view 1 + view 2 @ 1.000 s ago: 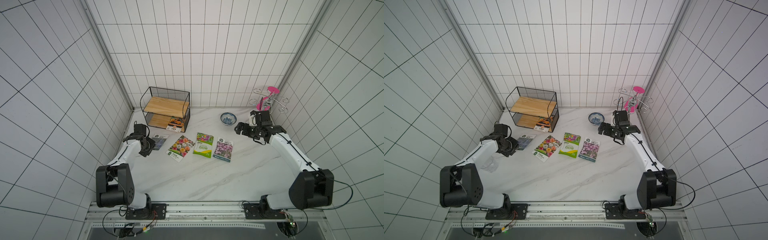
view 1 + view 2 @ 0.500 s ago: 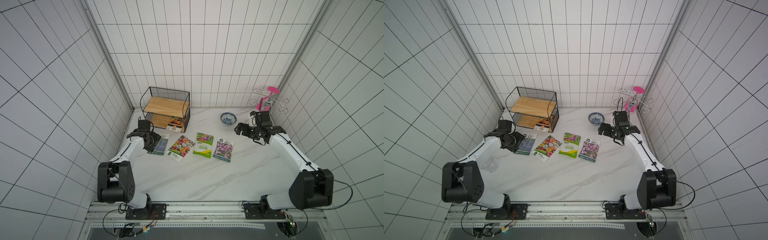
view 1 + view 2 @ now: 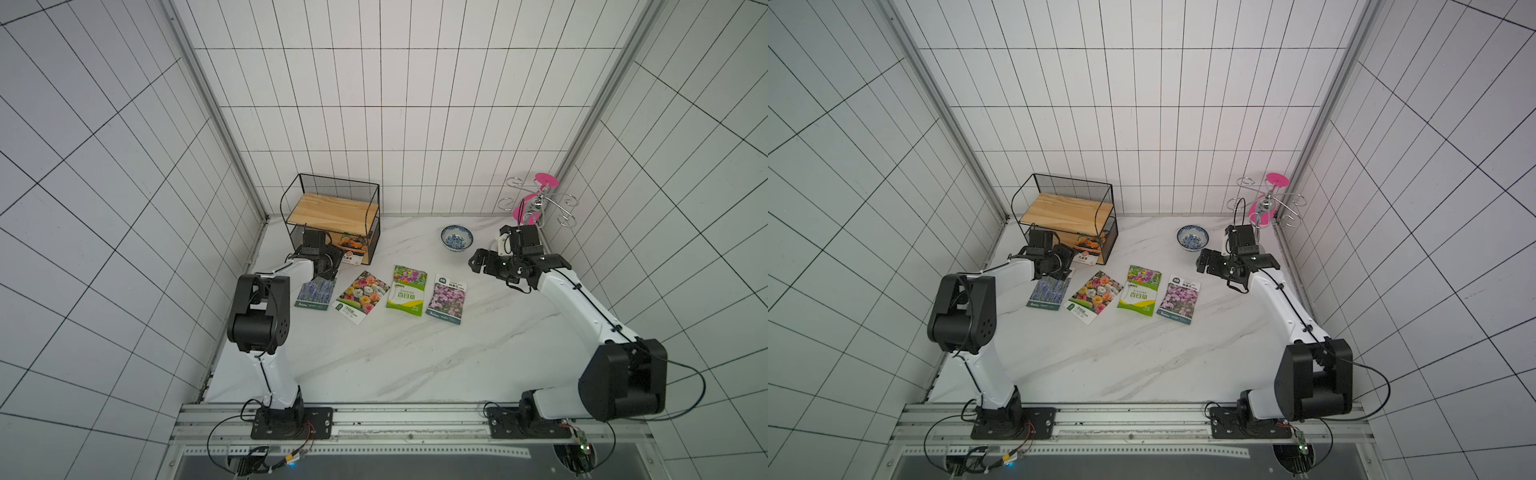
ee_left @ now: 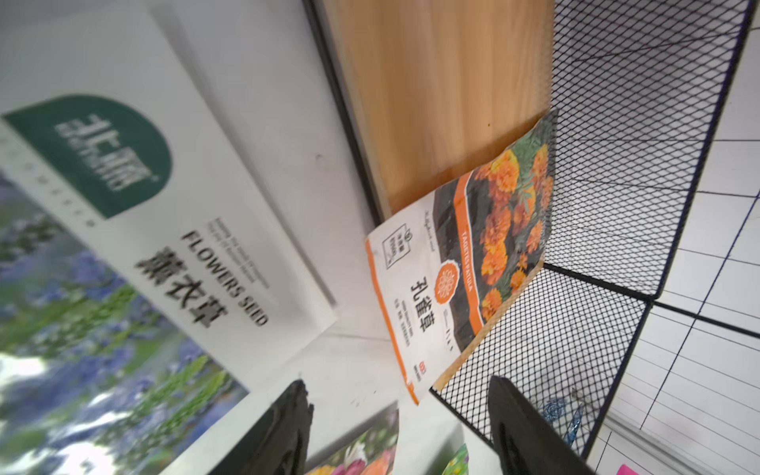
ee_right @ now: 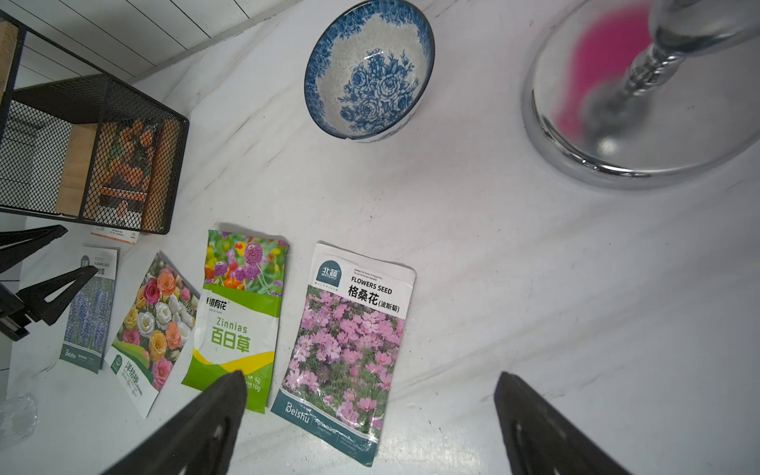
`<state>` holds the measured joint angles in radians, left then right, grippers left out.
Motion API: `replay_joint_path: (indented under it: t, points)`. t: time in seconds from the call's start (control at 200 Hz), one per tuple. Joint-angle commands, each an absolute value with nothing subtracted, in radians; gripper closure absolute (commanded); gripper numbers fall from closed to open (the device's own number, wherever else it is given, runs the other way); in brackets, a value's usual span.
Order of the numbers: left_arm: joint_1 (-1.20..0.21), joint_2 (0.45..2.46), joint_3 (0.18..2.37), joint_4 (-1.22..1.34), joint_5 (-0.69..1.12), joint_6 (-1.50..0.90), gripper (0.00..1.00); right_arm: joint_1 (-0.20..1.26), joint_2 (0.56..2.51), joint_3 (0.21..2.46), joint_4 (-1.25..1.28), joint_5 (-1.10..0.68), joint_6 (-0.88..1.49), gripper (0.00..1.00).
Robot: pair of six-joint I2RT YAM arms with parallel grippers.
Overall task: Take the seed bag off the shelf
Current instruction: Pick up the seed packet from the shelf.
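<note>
Left fingers [image 4: 290,427] apart and empty; just ahead of them the marigold seed bag [image 4: 464,271] overhangs the lower board of the shelf [image 4: 617,144]. Right fingers [image 5: 209,423] apart, empty.

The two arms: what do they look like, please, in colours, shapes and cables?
Both arms, the left arm and the right arm, have white tube-shaped links, bulky black joints and a thin black cable along them. The left gripper and the right gripper have black, pointed, wedge-shaped fingers.
</note>
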<state>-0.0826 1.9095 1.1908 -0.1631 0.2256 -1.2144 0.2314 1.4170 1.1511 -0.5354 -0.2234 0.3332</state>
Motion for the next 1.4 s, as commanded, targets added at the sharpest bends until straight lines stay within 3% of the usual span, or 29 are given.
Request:
replay_joint_path:
  t: [0.0, 0.71, 1.115, 1.394]
  points:
    - [-0.095, 1.959, 1.243, -0.082, 0.232, -1.246, 0.29, 0.241, 1.392, 1.133, -0.528, -0.222, 0.331, 0.01]
    - [-0.123, 2.092, 1.286, -0.001, 0.226, -1.323, 0.32, 0.24, 1.393, 1.134, -0.534, -0.208, 0.32, 0.01]
    - [-0.112, 2.094, 1.284, 0.005, 0.239, -1.342, 0.78, 0.235, 1.384, 1.128, -0.537, -0.202, 0.313, 0.01]
    - [-0.107, 2.06, 1.284, -0.028, 0.26, -1.3, 0.92, 0.235, 1.382, 1.126, -0.534, -0.201, 0.314, 0.01]
